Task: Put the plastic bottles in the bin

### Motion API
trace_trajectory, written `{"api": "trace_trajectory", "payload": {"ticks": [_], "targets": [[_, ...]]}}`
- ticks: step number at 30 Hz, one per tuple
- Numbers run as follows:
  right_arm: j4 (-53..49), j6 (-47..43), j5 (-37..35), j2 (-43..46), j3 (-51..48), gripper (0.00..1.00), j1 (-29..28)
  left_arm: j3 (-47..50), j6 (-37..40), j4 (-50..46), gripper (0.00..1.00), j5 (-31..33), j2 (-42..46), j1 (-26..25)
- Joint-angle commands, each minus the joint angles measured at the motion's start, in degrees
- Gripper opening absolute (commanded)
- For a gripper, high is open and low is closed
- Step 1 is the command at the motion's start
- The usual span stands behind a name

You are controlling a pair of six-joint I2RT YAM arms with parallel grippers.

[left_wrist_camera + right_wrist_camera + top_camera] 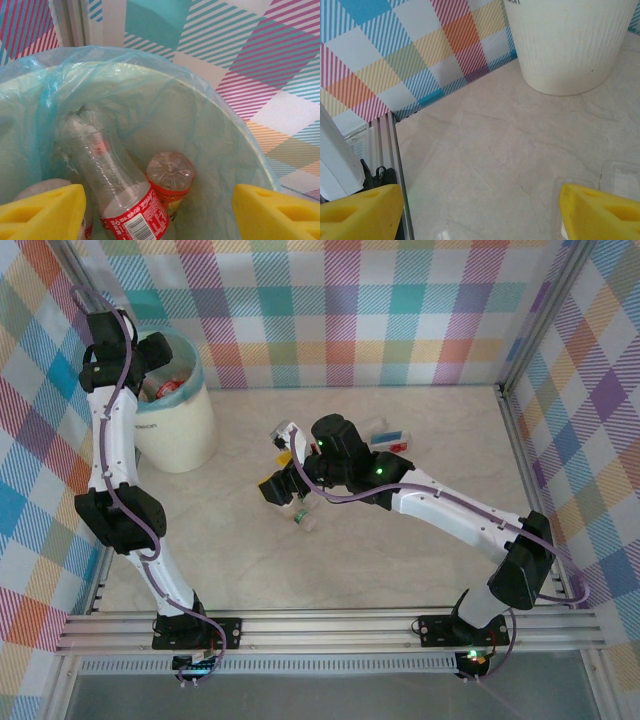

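The cream-white bin with its teal liner stands at the table's back left. My left gripper hangs open above its mouth, nothing between the yellow fingers. Inside lie a clear bottle with a red label and a second bottle, base up. My right gripper is open high over mid-table, its fingers apart over bare table. A clear plastic box lies beside its right finger. Loose bottles lie at mid-table: a green-capped one, one behind the arm and one by the gripper.
Plaid walls close the table at the back and both sides. An aluminium rail runs along the near edge by the arm bases. The left arm rises just beside the bin. Bare marble-look tabletop lies at the right.
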State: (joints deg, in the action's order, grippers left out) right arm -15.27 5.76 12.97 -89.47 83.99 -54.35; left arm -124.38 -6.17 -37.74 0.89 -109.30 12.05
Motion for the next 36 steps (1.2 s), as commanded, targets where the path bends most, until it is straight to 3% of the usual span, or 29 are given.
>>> {"api": "trace_trajectory", "payload": {"ticks": [1, 6, 10, 13, 20, 24, 31, 36], "targets": [[-0.5, 1.1, 1.1, 0.4, 1.3, 0.81, -0.3, -1.1, -0.2, -1.6, 0.75, -0.8, 2.7, 1.5], [-2.9, 1.3, -1.1, 0.1, 2.6, 0.81, -0.3, -2.7, -0.7, -3.9, 0.73, -3.6, 3.7, 1.7], [-9.4, 0.8, -9.2, -1.1, 5.5, 0.83, 0.3, -2.8, -2.2, -5.0, 0.72, -8.8, 7.4, 1.6], [-12.8, 1.5, -10.2, -2.1, 5.9, 0.84, 2.9, -1.0, -3.6, -5.7, 0.72, -12.1, 11.4, 0.8], [-18.9, -1.7, -6.6, -6.0, 6.1, 0.83, 5.8, 13.6, -1.2, -2.8, 0.72, -12.6, 24.7, -6.5], [-19.6, -1.8, -5.0, -8.9, 6.0, 0.77, 5.8, 22.2, -0.2, -2.7, 0.72, -13.3, 31.2, -11.8], [-20.3, -0.3, -10.6, -16.0, 8.6, 0.77, 6.7, 37.9, 2.0, -3.3, 0.74, -19.1, 42.4, -18.5], [-20.4, -0.1, -11.1, -22.2, 12.9, 0.81, 8.0, 44.8, 1.0, -5.3, 0.75, -18.4, 47.2, -20.3]]}}
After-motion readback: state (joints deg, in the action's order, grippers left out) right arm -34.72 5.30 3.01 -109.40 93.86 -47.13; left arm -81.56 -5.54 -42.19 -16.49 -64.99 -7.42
